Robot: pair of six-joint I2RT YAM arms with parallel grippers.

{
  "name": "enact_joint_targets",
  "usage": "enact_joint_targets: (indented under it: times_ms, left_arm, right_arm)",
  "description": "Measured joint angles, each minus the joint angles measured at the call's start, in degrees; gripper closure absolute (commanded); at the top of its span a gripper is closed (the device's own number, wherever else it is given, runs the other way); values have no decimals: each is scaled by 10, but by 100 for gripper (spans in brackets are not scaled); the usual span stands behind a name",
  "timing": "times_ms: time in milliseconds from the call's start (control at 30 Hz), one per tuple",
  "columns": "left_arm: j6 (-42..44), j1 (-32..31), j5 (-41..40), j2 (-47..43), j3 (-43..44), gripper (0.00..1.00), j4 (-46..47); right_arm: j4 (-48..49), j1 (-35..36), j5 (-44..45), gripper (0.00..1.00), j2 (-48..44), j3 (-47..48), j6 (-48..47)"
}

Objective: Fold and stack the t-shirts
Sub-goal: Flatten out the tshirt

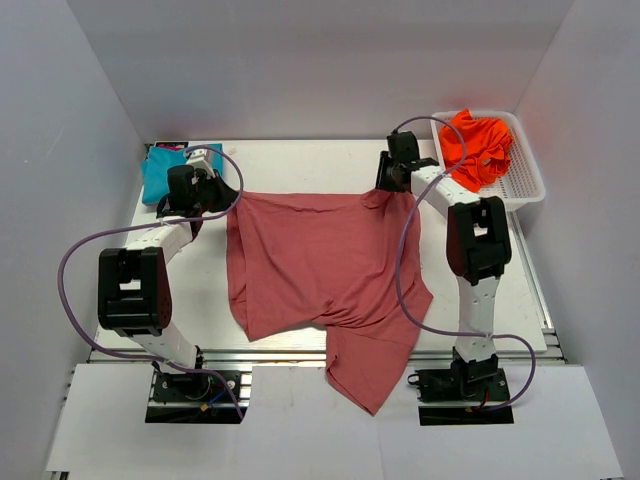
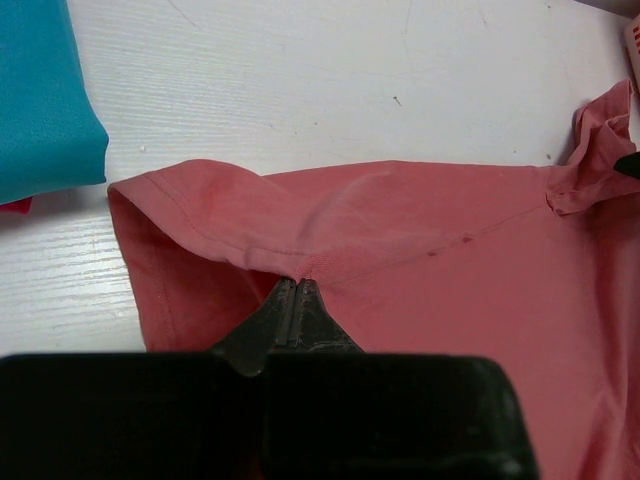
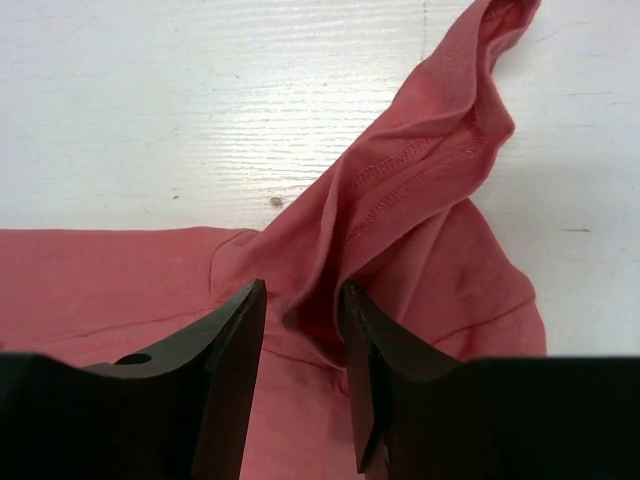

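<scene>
The large salmon t-shirt (image 1: 320, 265) lies spread across the middle of the table, and its lower part hangs over the near edge. My left gripper (image 1: 220, 194) is at the shirt's far left corner. In the left wrist view it (image 2: 297, 284) is shut, pinching a fold of the salmon cloth (image 2: 450, 260) by the sleeve. My right gripper (image 1: 388, 190) is at the far right corner. It (image 3: 300, 300) is open, with a raised ridge of the salmon cloth (image 3: 420, 170) between the jaws. The teal shirt (image 1: 158, 176) lies folded at the far left and also shows in the left wrist view (image 2: 45, 100). The orange shirt (image 1: 478, 145) lies crumpled in the basket.
A white mesh basket (image 1: 527, 178) stands at the far right corner of the table. White walls enclose the table on the left, back and right. The arms' purple cables loop beside each base.
</scene>
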Motion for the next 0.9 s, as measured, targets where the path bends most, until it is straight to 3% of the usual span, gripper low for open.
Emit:
enact_joint_targets:
  times_ms: [100, 167, 200, 233, 533, 700, 900]
  left_arm:
    - [0, 0, 0, 0, 0, 100, 0]
    - [0, 0, 0, 0, 0, 100, 0]
    - [0, 0, 0, 0, 0, 100, 0]
    - [0, 0, 0, 0, 0, 100, 0]
    - [2, 0, 0, -9, 0, 100, -4]
    - [4, 0, -1, -66, 0, 100, -19]
    - [14, 0, -25, -205, 19, 100, -42]
  right_arm:
    - [-11, 2, -2, 56, 17, 14, 0]
    - [-24, 2, -2, 60, 30, 25, 0]
    - [-28, 3, -2, 86, 35, 28, -1]
    - [-31, 3, -1, 100, 38, 30, -6]
    - [-19, 10, 44, 100, 8, 0, 1]
    - [10, 10, 65, 100, -113, -48, -16]
    - [63, 10, 115, 100, -287, -48, -51]
